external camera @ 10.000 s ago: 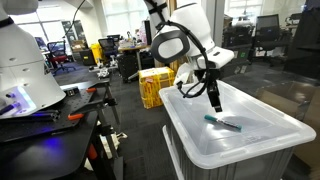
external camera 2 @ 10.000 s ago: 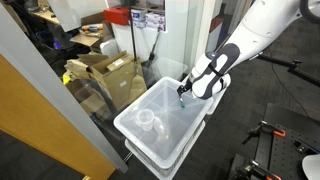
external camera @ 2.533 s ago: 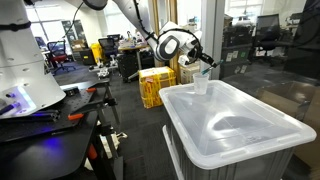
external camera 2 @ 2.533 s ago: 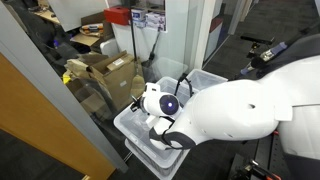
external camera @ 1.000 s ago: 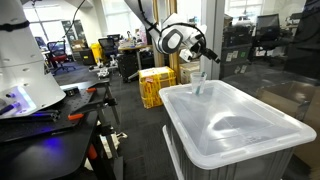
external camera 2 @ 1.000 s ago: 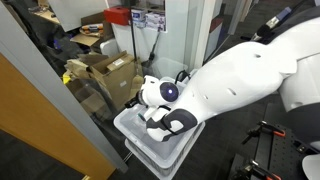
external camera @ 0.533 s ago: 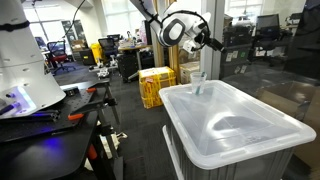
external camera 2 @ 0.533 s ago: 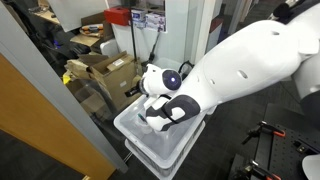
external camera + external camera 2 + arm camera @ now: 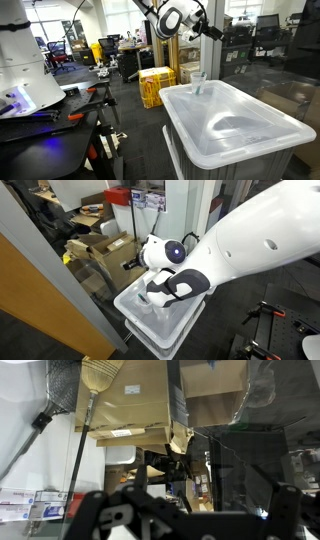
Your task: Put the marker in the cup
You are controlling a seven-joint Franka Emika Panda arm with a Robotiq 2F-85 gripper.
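Hanging up top center, the gripper (image 9: pixel 213 32) has its fingers spread apart (clearest in wrist view); cup (image 9: pixel 198 82) sits mid-frame on the bin lid (image 9: pixel 240 125).

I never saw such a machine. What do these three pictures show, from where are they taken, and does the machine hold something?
It is a robot arm with a two-fingered claw at its end. Two pictures come from cameras standing in the room; in an exterior view the white arm fills part of the frame. The third comes from a camera on the wrist: its blurred fingers show at the bottom, apart, with nothing between them. On the white bin lid stands a small cup, near one edge. A slim stick in it seems to be the marker. The claw hangs high above, empty.
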